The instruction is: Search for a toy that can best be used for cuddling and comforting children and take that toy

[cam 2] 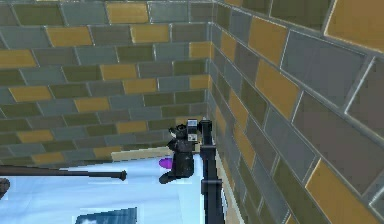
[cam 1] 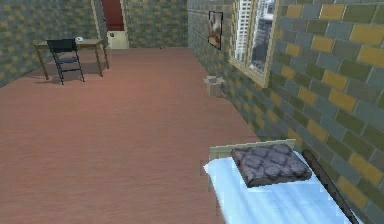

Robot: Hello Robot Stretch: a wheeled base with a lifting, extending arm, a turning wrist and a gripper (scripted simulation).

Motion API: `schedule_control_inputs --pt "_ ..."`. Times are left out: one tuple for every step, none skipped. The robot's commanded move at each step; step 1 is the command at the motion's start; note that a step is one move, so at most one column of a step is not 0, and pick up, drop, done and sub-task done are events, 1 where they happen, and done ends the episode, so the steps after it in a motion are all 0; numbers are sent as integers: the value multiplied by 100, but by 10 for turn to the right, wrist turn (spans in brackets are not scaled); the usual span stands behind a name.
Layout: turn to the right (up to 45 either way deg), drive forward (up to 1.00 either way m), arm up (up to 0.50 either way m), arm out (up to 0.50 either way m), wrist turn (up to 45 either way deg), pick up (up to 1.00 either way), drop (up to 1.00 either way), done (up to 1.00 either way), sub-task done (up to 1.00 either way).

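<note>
Gripper [cam 2: 172, 168] sits at the far end of the arm [cam 2: 211, 195], out over the pale-blue bed [cam 2: 60, 198] near the corner of the brick wall [cam 2: 100, 80]. Finger state can't be told from these views. Can't tell whether it holds anything either, b/c a small purple blob [cam 2: 165, 160] lies right at the fingers w/ the sheet behind it. Touching or just beside: can't say. The blob is too small to confirm as a toy by shape. In the forward view the same bed carries a dark quilted pillow [cam 1: 270, 165].

Handling, as a judgement: if the purple blob is the cuddly toy, expect it to be light, soft, squashy and not fragile. Its fabric should give decent friction, so slip risk is prob low. It'll deform under grip, so take the thickest part of the body. Avoid a limb or ear, which would leave it dangling & swinging. The bedding is soft too, so approach low enough to get the body w/o snagging the sheet.
</note>
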Motion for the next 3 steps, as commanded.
schedule_control_inputs --pt "0 0 -30 0 0 0 0 0 0" --pt "0 0 0 0 0 100 0 0 0" --pt "0 0 10 0 0 0 0 0 0"
